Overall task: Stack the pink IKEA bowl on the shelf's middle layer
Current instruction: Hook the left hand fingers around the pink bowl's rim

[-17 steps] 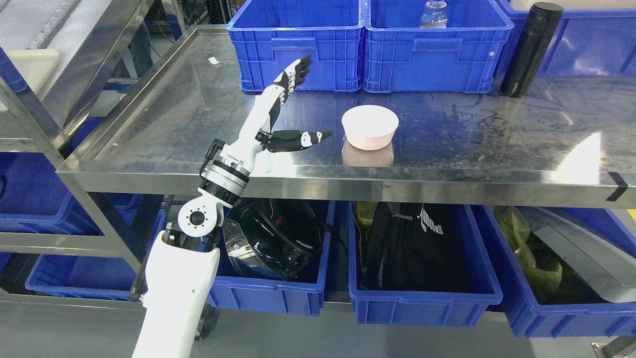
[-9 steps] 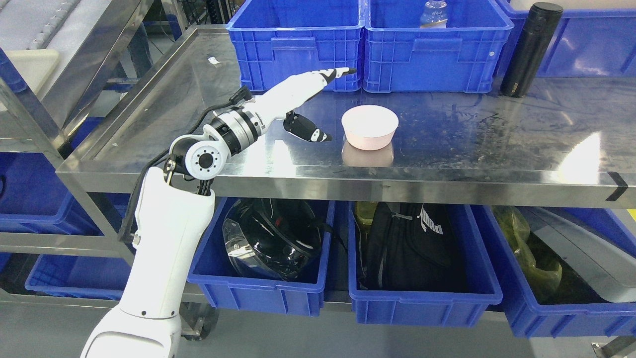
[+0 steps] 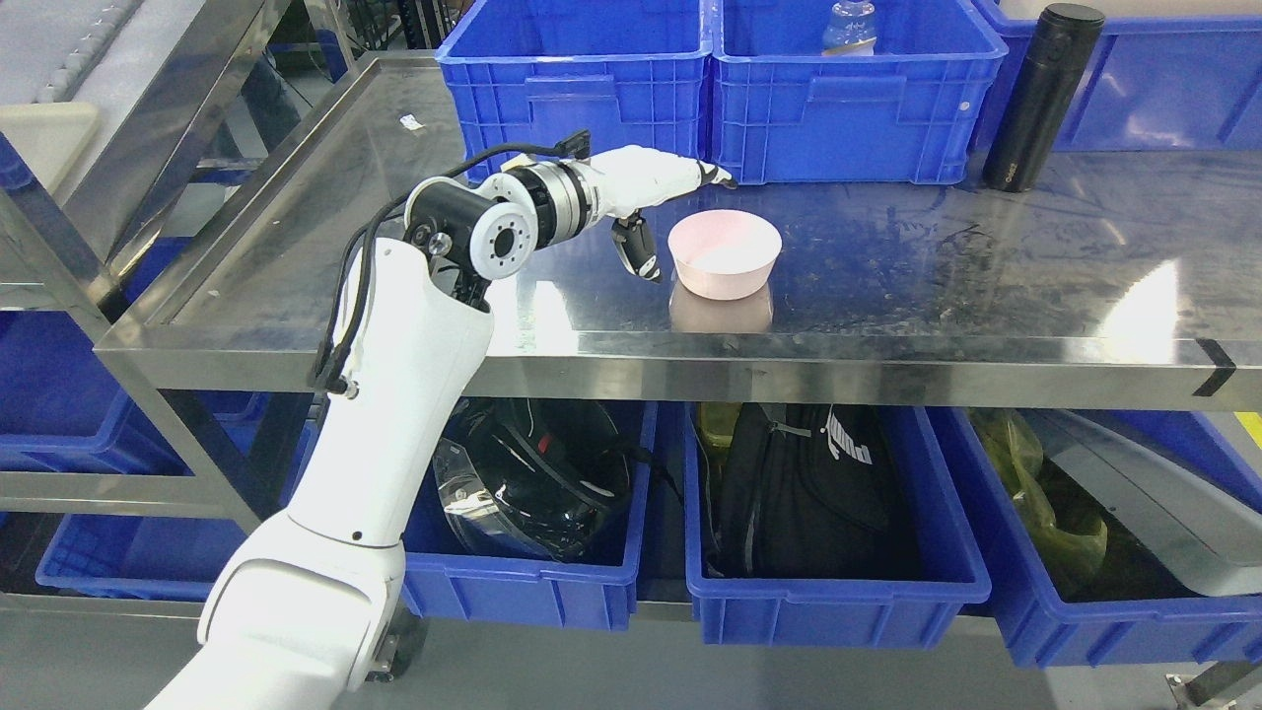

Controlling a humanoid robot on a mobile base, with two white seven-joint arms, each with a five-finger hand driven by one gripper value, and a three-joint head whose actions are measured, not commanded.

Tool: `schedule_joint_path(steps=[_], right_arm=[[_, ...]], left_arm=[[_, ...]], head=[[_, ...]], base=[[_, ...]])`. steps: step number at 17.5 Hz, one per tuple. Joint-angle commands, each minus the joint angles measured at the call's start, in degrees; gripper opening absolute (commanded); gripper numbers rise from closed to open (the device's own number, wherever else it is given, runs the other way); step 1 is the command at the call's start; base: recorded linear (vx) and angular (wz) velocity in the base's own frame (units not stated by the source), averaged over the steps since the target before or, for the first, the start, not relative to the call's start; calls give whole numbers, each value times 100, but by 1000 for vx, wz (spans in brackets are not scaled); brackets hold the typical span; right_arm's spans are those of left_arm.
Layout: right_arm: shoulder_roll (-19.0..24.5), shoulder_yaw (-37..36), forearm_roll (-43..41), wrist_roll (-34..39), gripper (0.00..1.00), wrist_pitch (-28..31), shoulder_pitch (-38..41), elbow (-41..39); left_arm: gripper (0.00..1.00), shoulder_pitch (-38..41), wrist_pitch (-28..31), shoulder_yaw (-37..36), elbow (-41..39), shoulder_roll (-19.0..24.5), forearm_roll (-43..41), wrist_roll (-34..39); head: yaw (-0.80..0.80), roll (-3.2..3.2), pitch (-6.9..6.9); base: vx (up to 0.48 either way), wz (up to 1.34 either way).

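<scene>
**Left hand beside bowl, no grasp**

Pink bowl [image 3: 725, 254] sits upright on the steel shelf [image 3: 986, 286], near the front edge, in front of two blue crates [image 3: 582, 89]. Left hand [image 3: 656, 192] is just left of the bowl: fingers [image 3: 712, 176] extended over the rim's far-left side, thumb [image 3: 639, 252] pointing down beside the wall. Fingers spread, holding nothing. Contact with the bowl unclear.

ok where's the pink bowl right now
In the head view the pink bowl sits upright on the steel shelf, near its front edge, just right of the open left robot hand and in front of the blue bins.
</scene>
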Motion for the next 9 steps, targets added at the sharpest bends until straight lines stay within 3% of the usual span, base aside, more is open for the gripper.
schedule_joint_path(steps=[1, 9], right_arm=[[-100, 0, 0, -2, 100, -3, 26, -100], [-100, 0, 0, -2, 100, -3, 18, -100]], left_arm=[[94, -522, 25, -652, 1441, -220, -359, -21], [85, -566, -45, -784, 1775, -220, -157, 14]], head=[[0, 0, 0], [0, 0, 0]], base=[[0, 0], [0, 0]])
